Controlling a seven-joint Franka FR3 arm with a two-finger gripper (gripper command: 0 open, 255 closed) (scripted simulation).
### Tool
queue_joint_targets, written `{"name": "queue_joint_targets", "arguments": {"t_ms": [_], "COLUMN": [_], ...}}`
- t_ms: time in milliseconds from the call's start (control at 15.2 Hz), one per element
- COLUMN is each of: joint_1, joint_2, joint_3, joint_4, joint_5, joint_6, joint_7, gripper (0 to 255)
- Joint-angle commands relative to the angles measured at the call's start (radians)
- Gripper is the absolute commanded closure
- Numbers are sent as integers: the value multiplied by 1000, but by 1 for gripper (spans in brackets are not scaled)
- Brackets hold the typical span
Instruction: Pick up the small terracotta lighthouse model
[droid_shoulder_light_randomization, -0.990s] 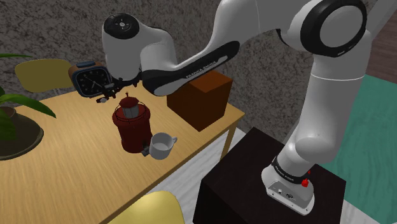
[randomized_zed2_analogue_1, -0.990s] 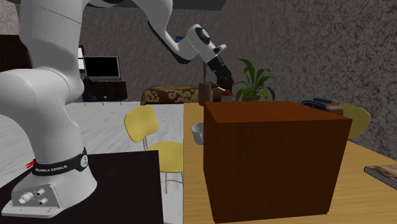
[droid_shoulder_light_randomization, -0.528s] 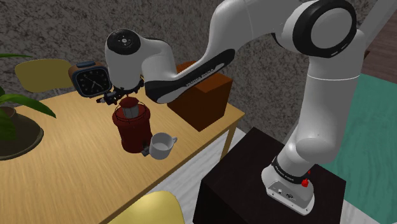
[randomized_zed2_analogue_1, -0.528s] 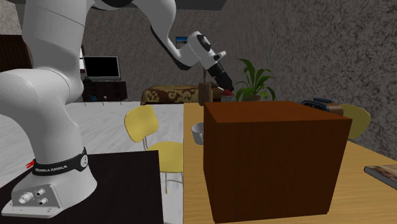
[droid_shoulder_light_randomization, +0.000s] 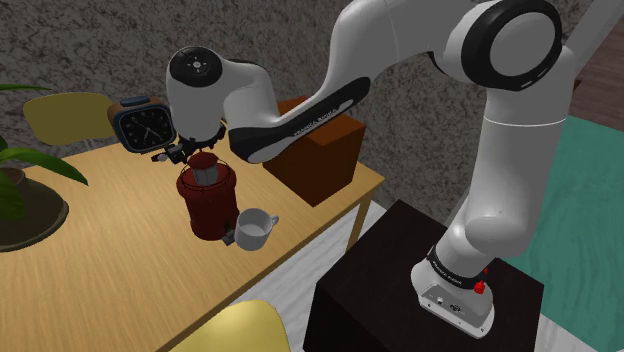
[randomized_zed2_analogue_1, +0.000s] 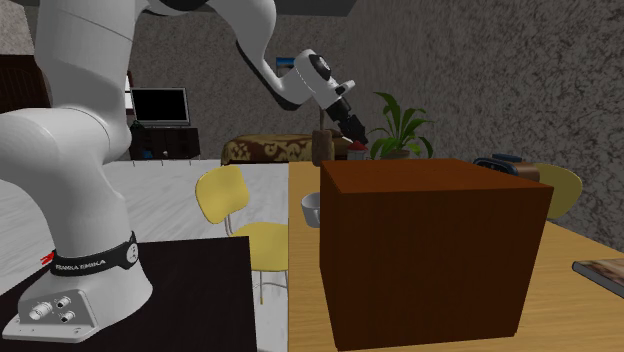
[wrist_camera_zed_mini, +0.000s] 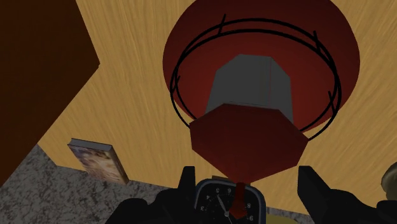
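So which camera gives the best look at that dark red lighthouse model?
The shoulder view: the lighthouse stands side-on, nearly whole, on the table beside a white cup. The wrist view looks down on its roof and railing. In the second exterior view, the brown box hides nearly all of it.

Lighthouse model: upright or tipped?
Upright. The dark red lighthouse stands on its base on the table, cap uppermost; the wrist view looks down at a slant on its cap and railing.

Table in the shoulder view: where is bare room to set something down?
Bare wood lies between the plant and the lighthouse, running to the near edge of the table. A narrower strip lies between lighthouse and box. Crowded: cup beside the lighthouse, clock behind.
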Motion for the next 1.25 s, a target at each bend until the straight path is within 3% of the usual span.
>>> {"name": "queue_joint_targets", "arguments": {"t_ms": [0,1188], "joint_1": [0,-22], "joint_2": [2,-69], "joint_3": [0,43], "joint_4": [-4,95], "joint_5": [1,138], "joint_6": [-1,-117], "joint_7": [1,-151], "gripper": [255,255]}}
